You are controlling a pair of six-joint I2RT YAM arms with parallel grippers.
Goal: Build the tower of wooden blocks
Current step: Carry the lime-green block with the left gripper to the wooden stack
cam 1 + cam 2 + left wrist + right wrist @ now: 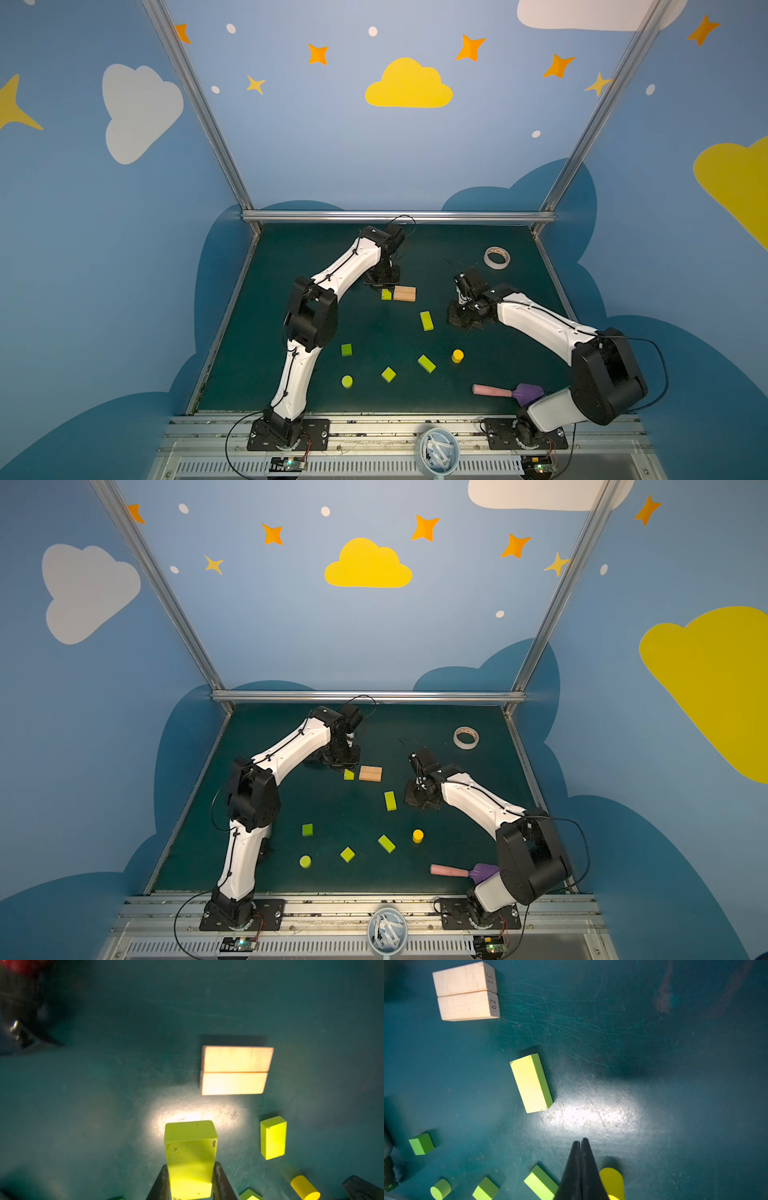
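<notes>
Over the mat point(457, 241), your left gripper point(190, 1166) is clamping a lime bar point(190, 1142), right gripper point(580, 1142) pinched empty; lowering askew could shove the tan bars point(234, 1070).

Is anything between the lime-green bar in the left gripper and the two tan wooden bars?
Nothing visible. The left gripper holds the lime-green wooden bar just short of the paired tan wooden bars; only bare mat lies between. Another lime-green bar sits off to the side.

The left arm point(345, 270) stretches far forward, its left gripper point(190, 1178) pointing down just left of the tan bars point(404, 293) and clamped on a lime-green bar point(190, 1147). The right gripper point(580, 1144), jaws pressed together, hangs low, well right of those bars.
</notes>
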